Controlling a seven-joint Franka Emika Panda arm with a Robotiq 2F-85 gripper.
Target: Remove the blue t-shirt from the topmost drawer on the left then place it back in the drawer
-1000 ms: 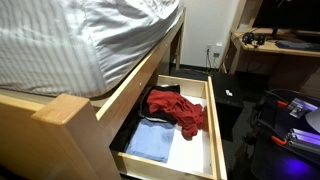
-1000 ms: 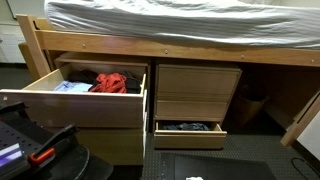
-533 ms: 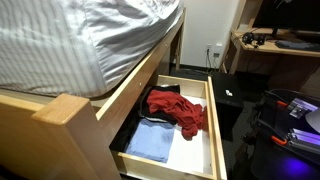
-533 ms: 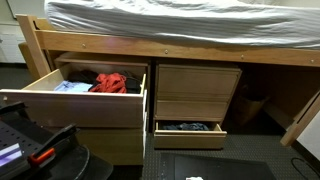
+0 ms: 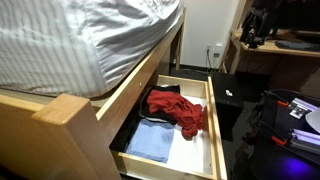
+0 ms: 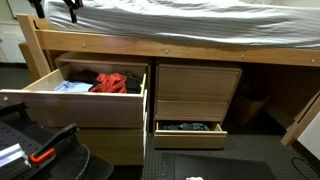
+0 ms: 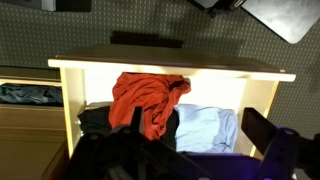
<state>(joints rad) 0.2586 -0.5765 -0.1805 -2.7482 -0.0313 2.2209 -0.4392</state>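
Note:
The top left drawer [image 6: 75, 108] stands pulled open; it also shows in an exterior view [image 5: 213, 120] and in the wrist view [image 7: 170, 65]. Inside lies a folded light blue t-shirt [image 5: 152, 142] [image 6: 70, 87] [image 7: 205, 128] next to a crumpled red garment [image 5: 180, 108] [image 6: 112, 82] [image 7: 145, 98] and a black one [image 7: 100, 118]. My gripper [image 7: 200, 140] is open and empty, above the drawer and apart from the clothes. Its two dark fingers frame the t-shirt in the wrist view. Part of my arm shows at the top edge in both exterior views [image 5: 258, 20] [image 6: 55, 6].
The bed with its grey striped mattress [image 5: 80, 40] overhangs the drawers. A lower drawer [image 6: 188, 127] to the right is open with dark clothes in it. A black cabinet [image 5: 228, 100] and a desk [image 5: 280, 45] stand past the drawer.
My arm has come into sight at the top edge of both exterior views. The drawer and the clothes have not moved.

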